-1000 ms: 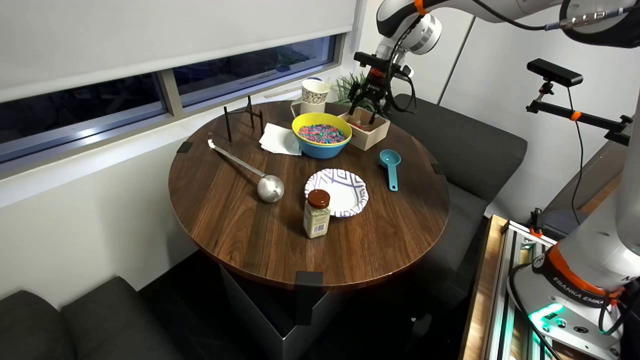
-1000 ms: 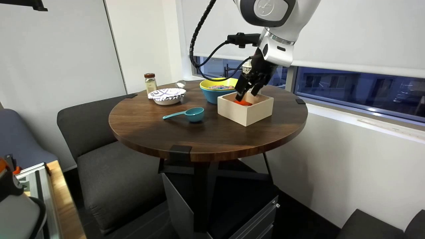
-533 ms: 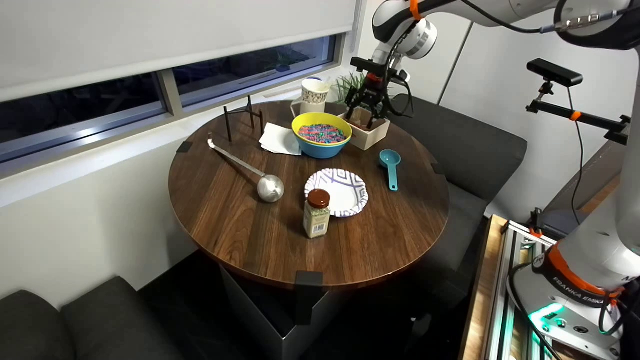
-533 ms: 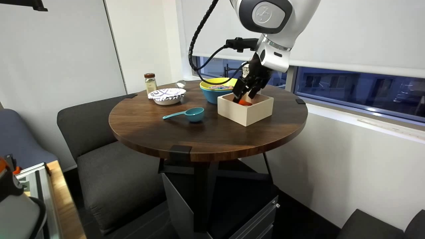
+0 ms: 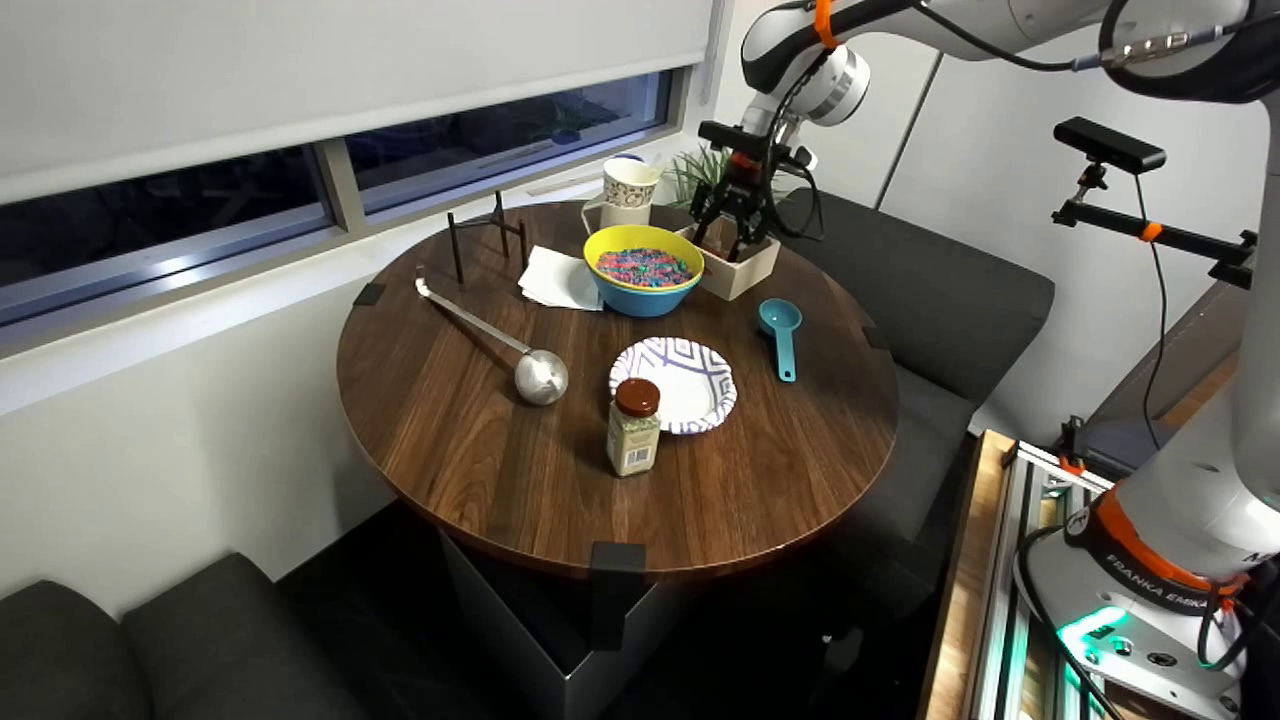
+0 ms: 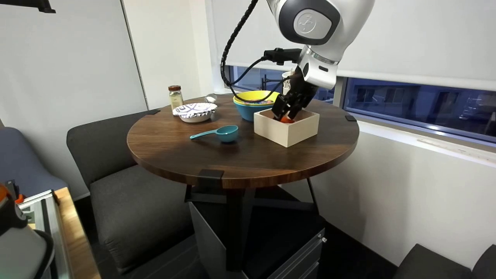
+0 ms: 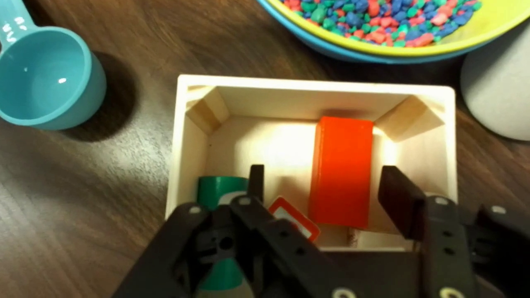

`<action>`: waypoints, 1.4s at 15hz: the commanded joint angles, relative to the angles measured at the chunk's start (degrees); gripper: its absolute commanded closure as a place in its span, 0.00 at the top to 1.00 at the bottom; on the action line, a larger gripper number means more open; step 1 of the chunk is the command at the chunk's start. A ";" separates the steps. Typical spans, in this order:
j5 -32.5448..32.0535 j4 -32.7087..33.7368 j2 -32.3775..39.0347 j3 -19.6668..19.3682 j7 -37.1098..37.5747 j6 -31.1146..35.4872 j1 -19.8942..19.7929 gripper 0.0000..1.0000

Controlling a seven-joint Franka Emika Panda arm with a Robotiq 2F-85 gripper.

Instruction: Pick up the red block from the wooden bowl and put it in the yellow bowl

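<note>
The red block (image 7: 343, 169) lies in the wooden box, a square-cornered light box with its rim (image 7: 314, 84) in the wrist view. In an exterior view the block (image 6: 287, 120) shows just above the box wall (image 6: 271, 128). My gripper (image 7: 323, 180) is open, with one finger on each side of the block and a visible gap on both sides. In an exterior view the gripper (image 6: 284, 116) reaches down into the box. The yellow bowl (image 5: 640, 236) sits in a blue bowl beside the box and holds small coloured pieces. Its rim (image 7: 397, 50) also shows in the wrist view.
A green cylinder (image 7: 221, 188) and a red-edged piece (image 7: 295, 217) lie in the box near my left finger. A teal scoop (image 5: 780, 318), a mug (image 5: 628, 190), a paper plate (image 5: 685, 380), a spice jar (image 5: 634, 430) and a ladle (image 5: 540, 377) stand on the table.
My gripper has moved down into the wooden box, around the red block. Its fingers look a little closer together than before. The block, bowls and other objects stay in place.
</note>
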 commanded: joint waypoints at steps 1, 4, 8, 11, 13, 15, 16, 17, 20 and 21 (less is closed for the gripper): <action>1.00 0.58 1.07 -0.30 0.80 1.94 0.05 0.72; 1.01 0.54 1.23 -0.31 0.81 2.70 -0.04 0.67; 1.12 0.85 1.03 -0.26 0.88 2.55 -0.09 0.30; 0.78 0.87 0.19 -0.30 1.16 2.12 0.08 0.08; 0.34 0.76 -0.79 -0.35 1.12 1.89 0.31 0.10; -0.81 0.19 -2.77 -0.57 0.76 2.10 0.86 0.10; -1.92 -0.10 -3.75 -0.80 0.74 2.19 1.27 0.10; -4.42 -0.78 -5.18 -1.42 1.02 2.84 2.16 0.10; -13.95 -3.20 -10.15 -3.34 3.24 4.07 4.62 0.10; -17.56 -4.38 -12.28 -3.83 3.63 5.05 5.52 0.10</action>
